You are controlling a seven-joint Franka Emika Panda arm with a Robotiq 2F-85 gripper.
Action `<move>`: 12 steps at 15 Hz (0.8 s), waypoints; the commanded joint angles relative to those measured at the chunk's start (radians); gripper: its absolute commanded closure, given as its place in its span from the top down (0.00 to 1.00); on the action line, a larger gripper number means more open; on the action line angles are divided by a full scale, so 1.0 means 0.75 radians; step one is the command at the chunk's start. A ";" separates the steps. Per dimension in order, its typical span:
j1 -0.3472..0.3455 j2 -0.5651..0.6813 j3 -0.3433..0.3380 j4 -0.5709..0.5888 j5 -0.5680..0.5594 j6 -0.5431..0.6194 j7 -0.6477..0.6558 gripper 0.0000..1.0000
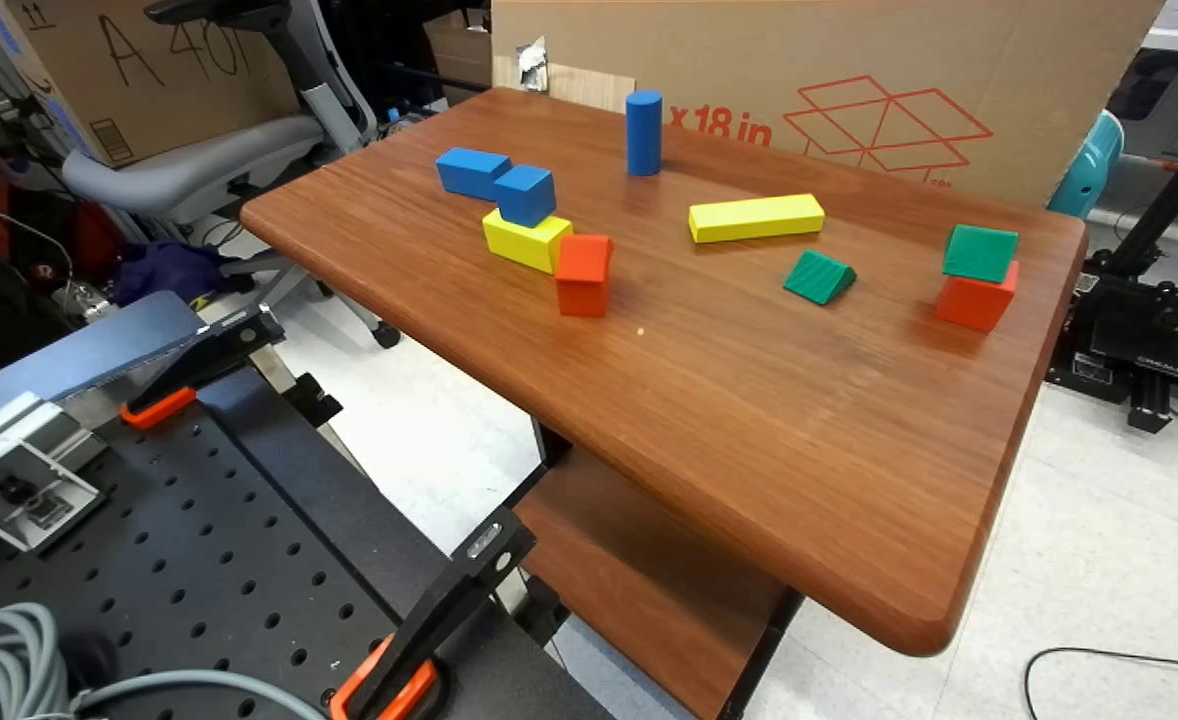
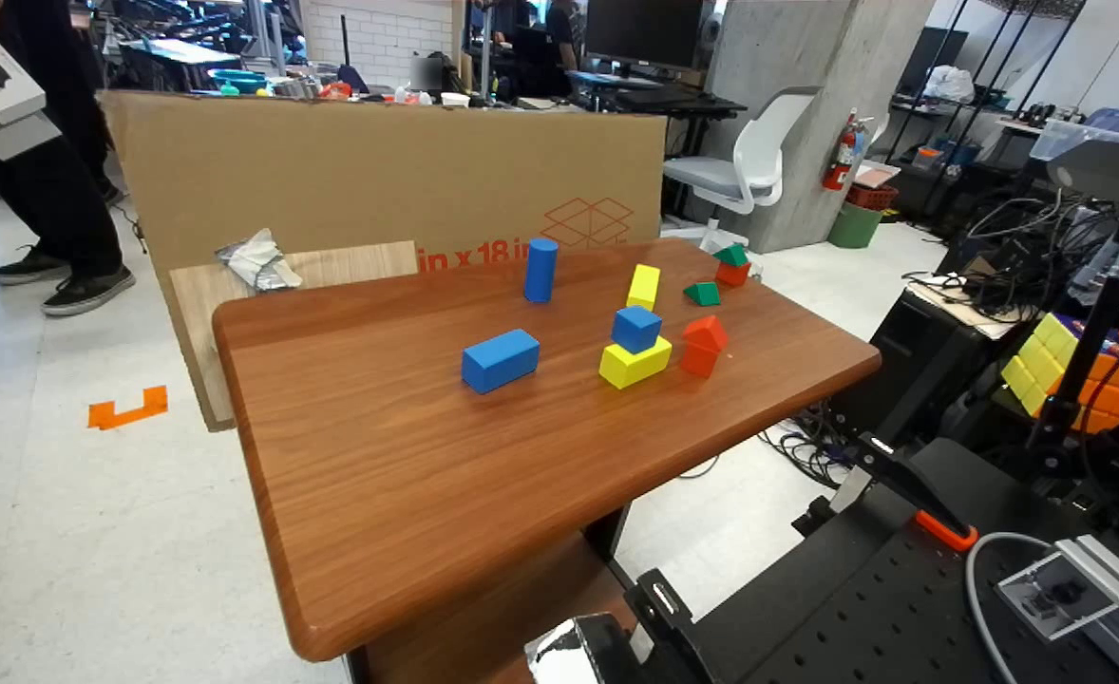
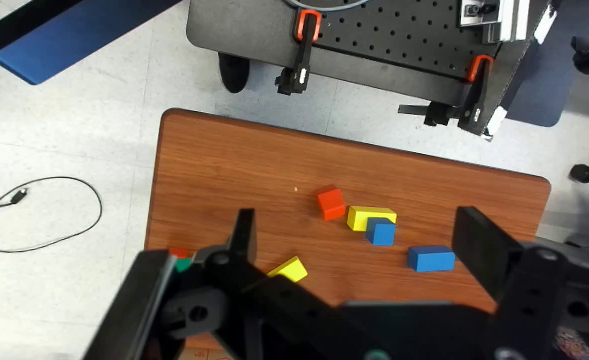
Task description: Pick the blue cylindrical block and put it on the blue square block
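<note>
The blue cylindrical block (image 1: 643, 133) stands upright near the table's back edge. It also shows in the other exterior camera's picture, in an exterior view (image 2: 540, 271), and is hidden in the wrist view. The blue square block (image 1: 526, 195) sits on top of a low yellow block (image 1: 527, 240). It shows in an exterior view (image 2: 636, 329) and in the wrist view (image 3: 381, 232). My gripper (image 3: 357, 215) is open with nothing between its fingers, high above the table. It is out of view in both exterior views.
A wider blue block (image 2: 501, 361) lies near the stack. A red block stands beside the yellow block. A long yellow block (image 1: 757, 218), a green wedge (image 1: 820, 277) and a green block (image 1: 980, 252) on a red one (image 1: 977, 298) are on the table (image 1: 749, 400). Cardboard (image 1: 749, 60) stands behind.
</note>
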 commanded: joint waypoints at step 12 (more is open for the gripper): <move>-0.024 0.393 0.179 0.378 0.071 -0.025 0.266 1.00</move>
